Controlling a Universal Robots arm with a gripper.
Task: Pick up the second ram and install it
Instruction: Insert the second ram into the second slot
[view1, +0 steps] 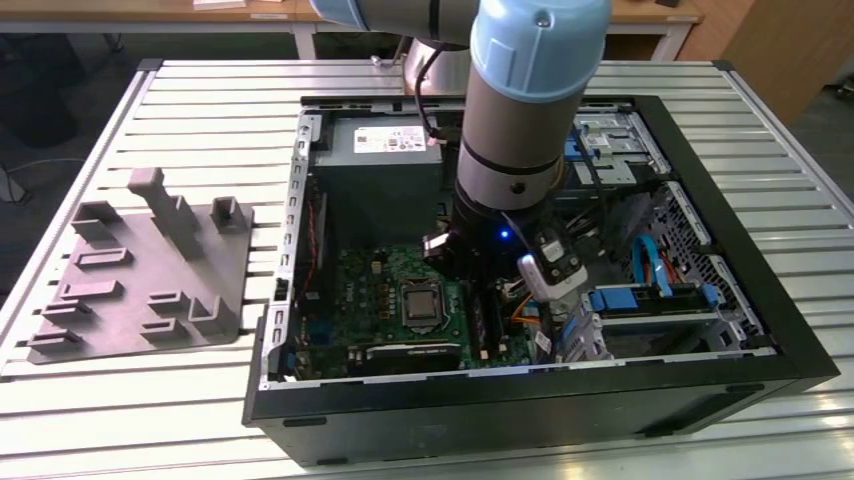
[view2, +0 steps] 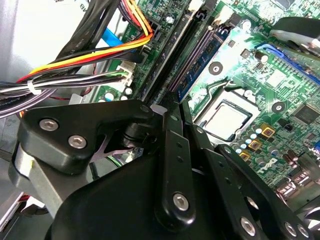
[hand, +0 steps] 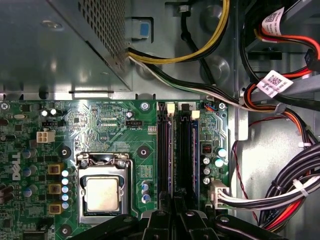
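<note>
Green motherboard (hand: 100, 130) sits under the pincer (hand: 175, 212), whose grip I can't tell, poised over the RAM slots (hand: 186, 150) w/ seating step apparently underway, needing straight, even downward pressure.

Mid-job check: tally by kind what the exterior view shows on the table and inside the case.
PC case: 1
Grey tray: 1
Robot arm: 1
Motherboard: 1
CPU: 1
Total: 5
</note>
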